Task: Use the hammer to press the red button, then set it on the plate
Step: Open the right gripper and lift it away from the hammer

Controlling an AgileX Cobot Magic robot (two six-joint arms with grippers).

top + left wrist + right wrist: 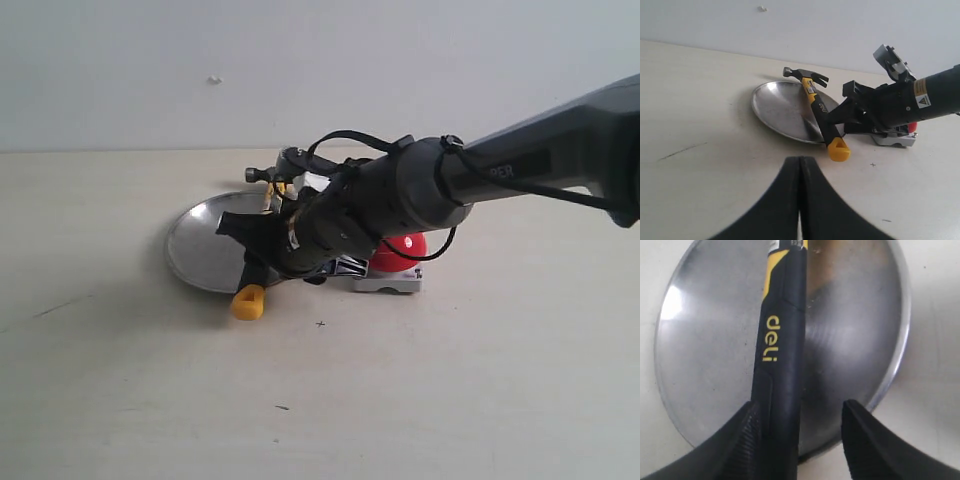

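Okay, nearest me: left gripper (800, 165) pressed together, idle, well short of the plate (775, 105). Next, the hammer (819, 107): yellow butt overhangs the plate's near rim, handle runs away across the dish, head at the far rim. Right gripper (801, 412) straddles the handle, jaws spread, handle against one finger and clear of the other. Reads as about to grip. Red button (405, 250) sits behind that arm, just beside the plate.

The right arm (420, 190) hides most of the red button (405, 248); much of the hammer (248, 302) too. The right wrist view crops its head.
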